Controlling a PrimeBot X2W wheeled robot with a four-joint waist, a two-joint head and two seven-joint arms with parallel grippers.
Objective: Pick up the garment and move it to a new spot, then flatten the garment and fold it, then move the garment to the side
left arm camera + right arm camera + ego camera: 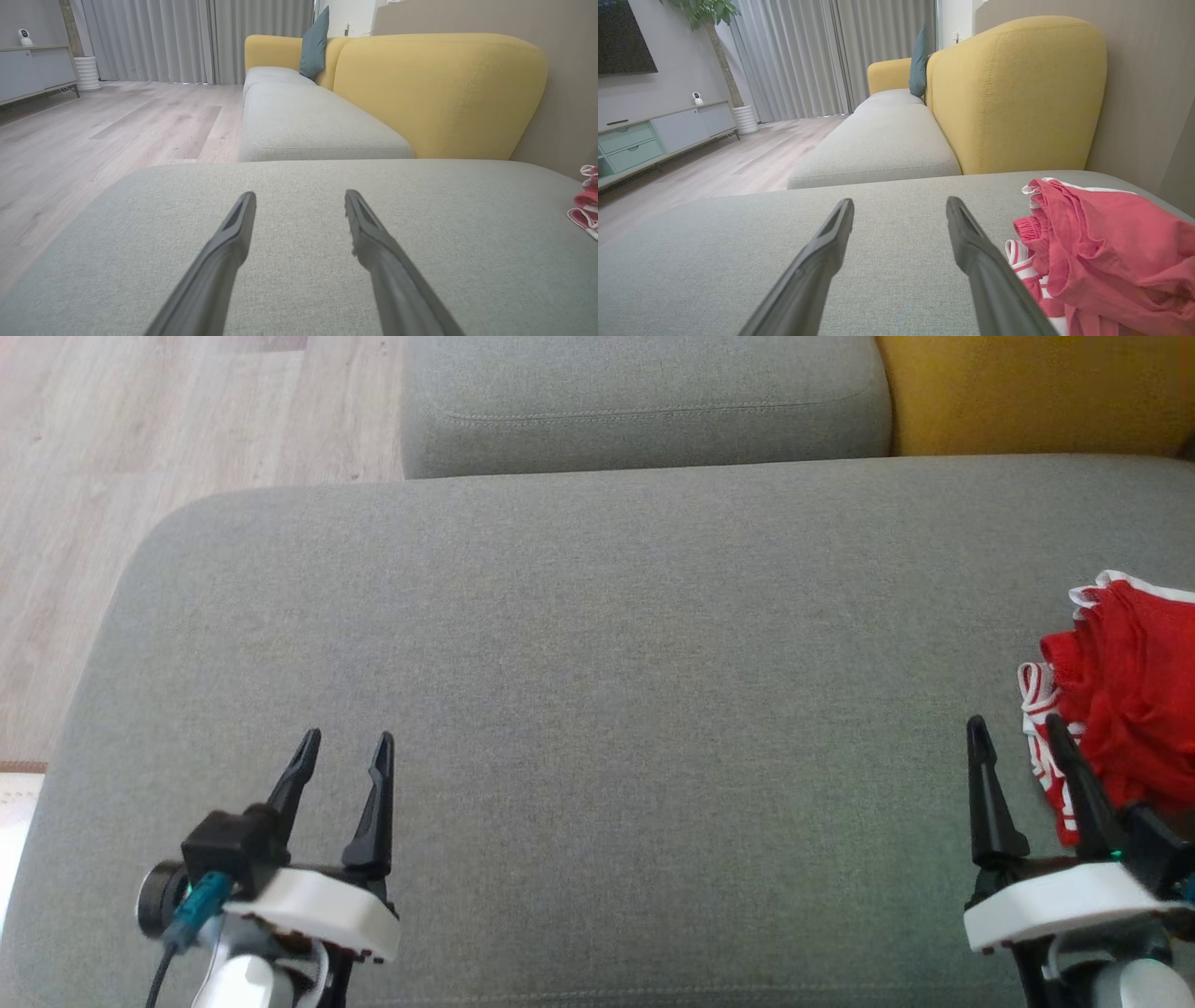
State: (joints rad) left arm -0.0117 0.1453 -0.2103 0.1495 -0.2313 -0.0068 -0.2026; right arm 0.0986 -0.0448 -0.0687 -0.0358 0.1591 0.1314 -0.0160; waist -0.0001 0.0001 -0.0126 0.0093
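Red garment (1134, 691) just R of R hand (1015, 723), wide open, empty; L hand (347, 737) same.

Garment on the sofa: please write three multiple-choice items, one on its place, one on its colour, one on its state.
1. Where does the garment lie? A) on a table B) on the grey cushion, beside the right gripper C) in a basket
2. Its main colour? A) blue B) red C) black
3. Its state? A) crumpled B) folded flat C) hung up
Key: 1 B, it rests at the cushion's right side; 2 B, red cloth with white trim; 3 A, it lies bunched in a heap.
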